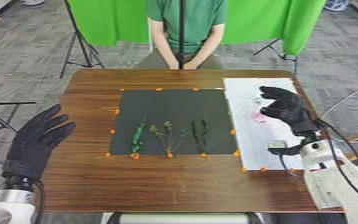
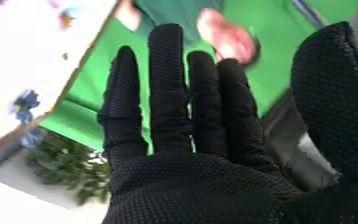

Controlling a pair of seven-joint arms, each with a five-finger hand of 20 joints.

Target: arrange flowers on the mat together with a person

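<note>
In the head view, the black mat [image 1: 174, 110] lies mid-table with three green stems side by side on its near half: a leafy stem [image 1: 138, 138], a branching sprig [image 1: 169, 136] and a dark wavy leaf strip [image 1: 200, 135]. My right hand [image 1: 287, 109] is over the white sheet [image 1: 257, 135], right of the mat, above a pink flower [image 1: 258, 117]. Its fingers are straight in the right wrist view, where the right hand [image 2: 193, 175] holds nothing. My left hand [image 1: 40, 140] stays at the table's left edge, fingers extended and empty.
A person sits across the table, hands in the lap. Orange markers [image 1: 159, 89] line the mat and sheet. Blue flowers [image 2: 24, 102] lie on the white surface in the right wrist view. Tripods stand behind the table, and cables run beside my right arm.
</note>
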